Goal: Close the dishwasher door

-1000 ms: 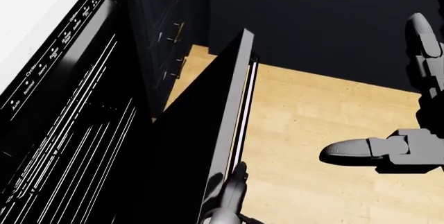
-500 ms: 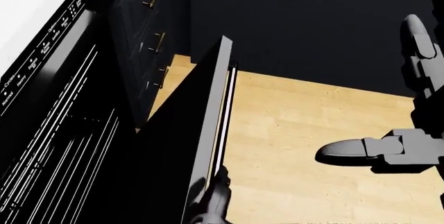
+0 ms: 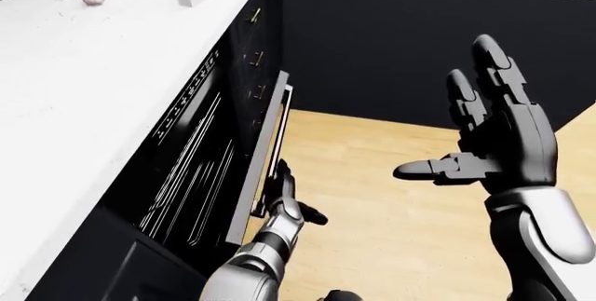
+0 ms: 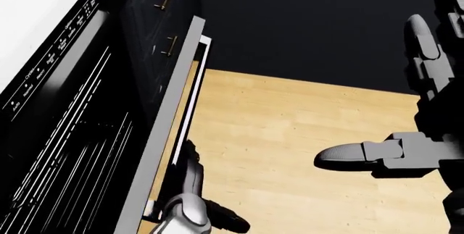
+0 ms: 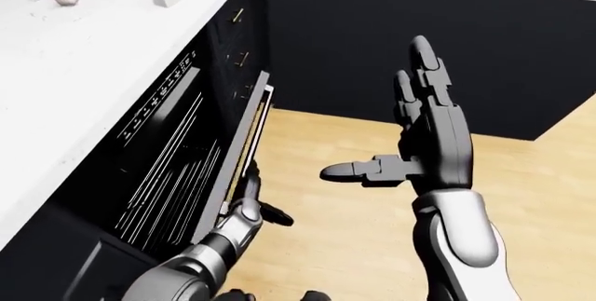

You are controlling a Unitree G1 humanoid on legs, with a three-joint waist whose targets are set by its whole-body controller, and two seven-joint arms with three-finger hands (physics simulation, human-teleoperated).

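The dishwasher door (image 3: pixel 265 148) is partway up, still slanted, w/ a wide gap to the dishwasher (image 3: pixel 191 168) under the white counter (image 3: pixel 84 70). The left hand (image 3: pixel 282 200) lies flat on the door's outer face near its low edge, fingers straight, thumb out, not gripping. The right hand (image 3: pixel 498 133) is up in air, fingers spread, well apart from door. Wood floor (image 3: pixel 391 196) to the right of the door is bare.

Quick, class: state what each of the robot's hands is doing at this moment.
Left hand: open, fingers flat against the dishwasher door, holding nothing.
Right hand: open, fingers spread, raised in the air, holding nothing.
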